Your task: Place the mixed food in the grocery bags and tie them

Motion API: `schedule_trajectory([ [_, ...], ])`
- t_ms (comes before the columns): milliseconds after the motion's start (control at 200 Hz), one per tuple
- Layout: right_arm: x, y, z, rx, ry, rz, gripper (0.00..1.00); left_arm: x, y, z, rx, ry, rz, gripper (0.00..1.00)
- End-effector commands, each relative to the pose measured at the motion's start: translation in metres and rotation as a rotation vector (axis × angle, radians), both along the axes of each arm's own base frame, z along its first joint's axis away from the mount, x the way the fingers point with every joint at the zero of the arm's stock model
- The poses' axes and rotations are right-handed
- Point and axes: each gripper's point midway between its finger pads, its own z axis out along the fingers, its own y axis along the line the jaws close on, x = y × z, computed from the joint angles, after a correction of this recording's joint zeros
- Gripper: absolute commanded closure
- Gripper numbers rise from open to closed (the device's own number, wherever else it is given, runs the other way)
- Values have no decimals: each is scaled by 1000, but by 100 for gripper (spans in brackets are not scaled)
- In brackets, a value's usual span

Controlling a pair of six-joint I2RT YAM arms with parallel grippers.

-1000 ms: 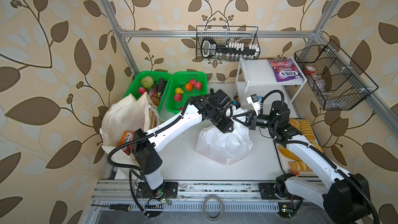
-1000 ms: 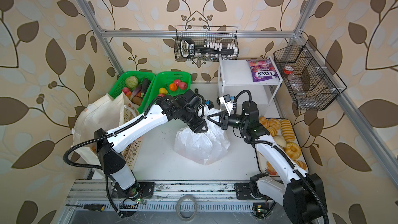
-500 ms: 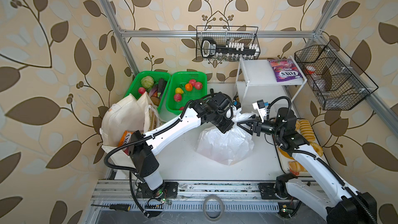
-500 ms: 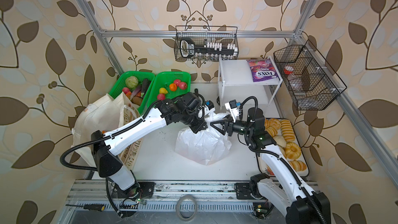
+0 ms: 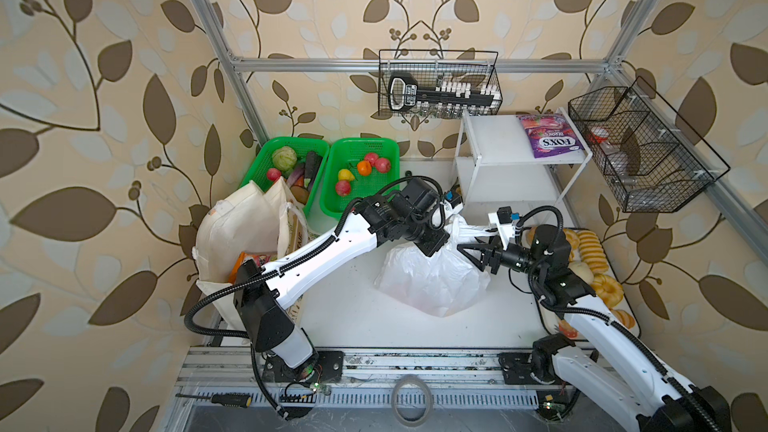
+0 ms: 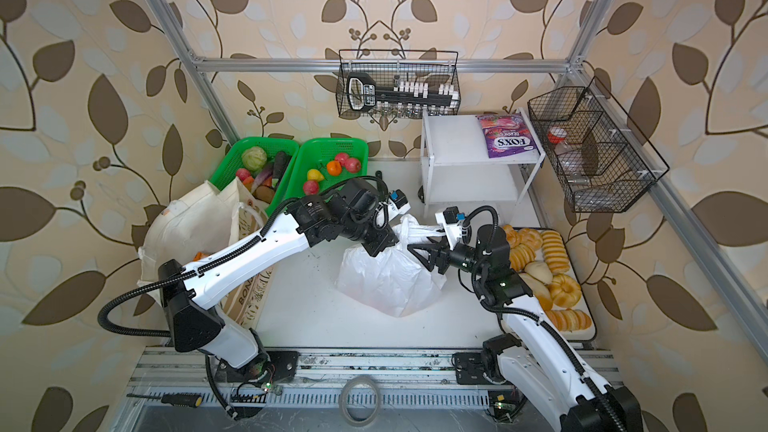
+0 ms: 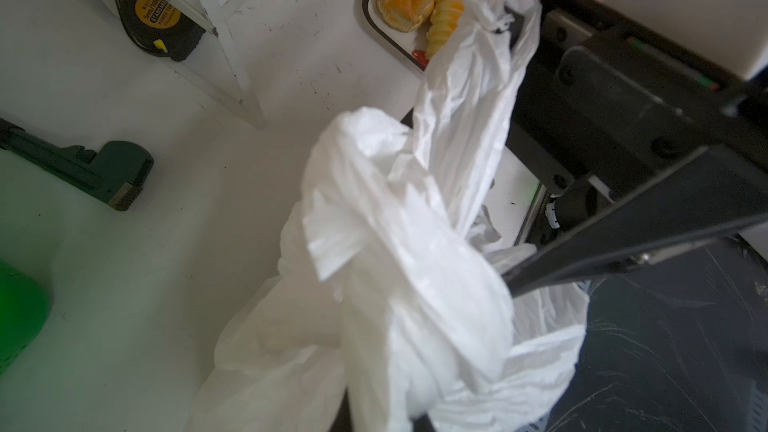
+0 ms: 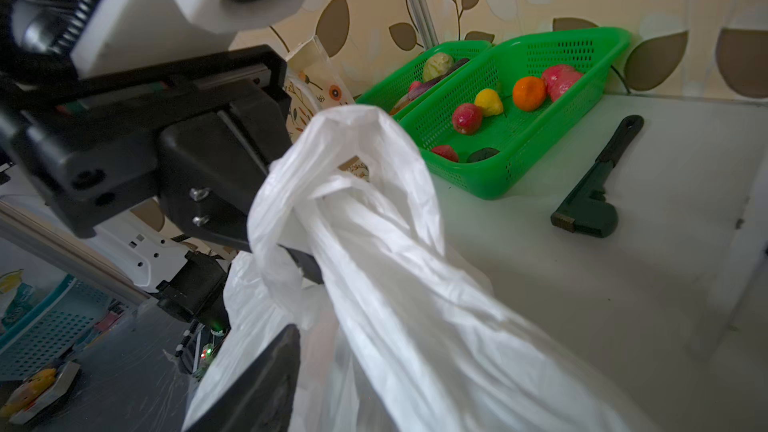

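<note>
The cream cloth tote (image 5: 245, 222) slumps at the left, well apart from the work. The thin crinkly white plastic bag (image 5: 432, 284) sits mid-table, its handles twisted together. Your left gripper (image 5: 434, 245) is clamped on a handle. Your right gripper (image 5: 470, 257) stands spread beside it, with plastic apparently hooked on one finger. Pulling away could drag the twist loose. Small toy fruits (image 5: 363, 167) lie unpacked in the green mesh basket (image 5: 332, 201).

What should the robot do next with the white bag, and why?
Probably the right gripper should close on the handle strip at its finger: it stands open, the left gripper is shut on the white bag, and the handles look crossed, not yet pulled tight.
</note>
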Motion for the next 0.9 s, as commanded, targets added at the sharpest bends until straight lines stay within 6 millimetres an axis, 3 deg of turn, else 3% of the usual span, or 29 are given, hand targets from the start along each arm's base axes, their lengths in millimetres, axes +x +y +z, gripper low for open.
schedule_trajectory([
  [0, 13, -21, -3, -20, -68, -159, 28, 2, 7, 19, -35, -57, 41, 96],
  [275, 10, -38, -9, 88, -103, -274, 26, -2, 7, 21, -60, -59, 31, 97],
  [465, 3, -41, 11, 72, -216, -275, 25, -5, 7, 17, -56, -45, 17, 97],
  [545, -6, -35, 24, 51, -280, -219, 23, -6, 6, 15, -49, -39, 12, 97],
  [630, -20, -15, 28, 10, -267, -63, 24, -5, 6, 16, -51, -43, 14, 97],
  [805, -30, -5, 3, -2, -60, 17, 26, 4, 10, 20, -56, -76, 71, 100],
  [895, -37, 0, 1, 11, -31, 54, 40, 6, 8, 23, -88, -84, 86, 100],
])
